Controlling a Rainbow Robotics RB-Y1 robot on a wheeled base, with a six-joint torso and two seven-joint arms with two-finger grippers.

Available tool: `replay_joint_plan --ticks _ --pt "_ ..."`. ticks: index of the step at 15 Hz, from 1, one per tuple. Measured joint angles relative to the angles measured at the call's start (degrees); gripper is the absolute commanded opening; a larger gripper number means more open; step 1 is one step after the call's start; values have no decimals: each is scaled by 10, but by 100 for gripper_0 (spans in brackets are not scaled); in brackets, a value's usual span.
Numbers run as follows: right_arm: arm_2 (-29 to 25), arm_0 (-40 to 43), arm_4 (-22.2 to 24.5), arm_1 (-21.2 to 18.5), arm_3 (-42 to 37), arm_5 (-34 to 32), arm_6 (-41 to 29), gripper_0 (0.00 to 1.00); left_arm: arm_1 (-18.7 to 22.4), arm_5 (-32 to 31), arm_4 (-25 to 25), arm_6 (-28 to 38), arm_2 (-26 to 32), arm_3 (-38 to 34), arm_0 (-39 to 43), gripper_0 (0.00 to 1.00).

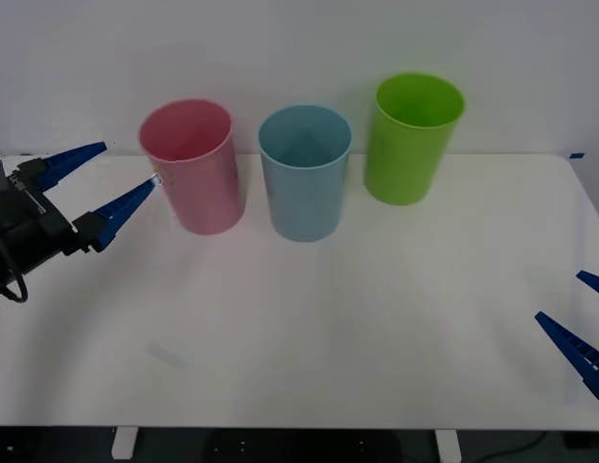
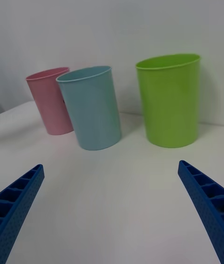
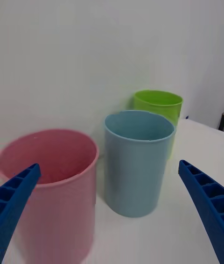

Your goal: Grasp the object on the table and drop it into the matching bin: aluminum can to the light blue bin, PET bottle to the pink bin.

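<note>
The pink bin (image 1: pixel 195 169) and the light blue bin (image 1: pixel 305 178) stand side by side at the back of the white table (image 1: pixel 309 328). The object, the aluminum can, is out of view. My left gripper (image 1: pixel 130 164) is raised at the left, just beside the pink bin's rim, open with nothing between its fingers. From its wrist, the pink bin (image 3: pixel 51 189) is close and the light blue bin (image 3: pixel 137 161) stands beyond it. My right gripper (image 1: pixel 559 296) hovers open and empty well above the table's right front edge, facing the light blue bin (image 2: pixel 91 107) and pink bin (image 2: pixel 49 100).
A lime green bin (image 1: pixel 412 140) stands to the right of the light blue one, also seen as the green bin (image 2: pixel 170 98) from the right wrist. A white wall rises behind the bins. The table's broad front half lies bare.
</note>
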Motion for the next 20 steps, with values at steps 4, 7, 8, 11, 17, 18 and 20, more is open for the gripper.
replay_joint_plan --ticks 4,7,8,11,17,18,20 --pt "0 0 0 0 0 0 0 100 0 -11 -24 71 52 -68 61 100" --pt "0 0 0 0 0 0 0 100 3 -12 -25 74 74 -72 95 100" --pt "0 0 0 0 0 0 0 100 3 -12 -25 75 80 -72 104 100" --pt "0 0 0 0 0 0 0 100 3 -12 -35 75 93 -72 127 100" --pt "0 0 0 0 0 0 0 100 3 -10 -59 85 106 -70 168 100" --pt "0 0 0 0 0 0 0 100 3 -8 -60 88 106 -69 174 100" --pt "0 0 0 0 0 0 0 100 3 -7 -60 90 106 -64 181 100"
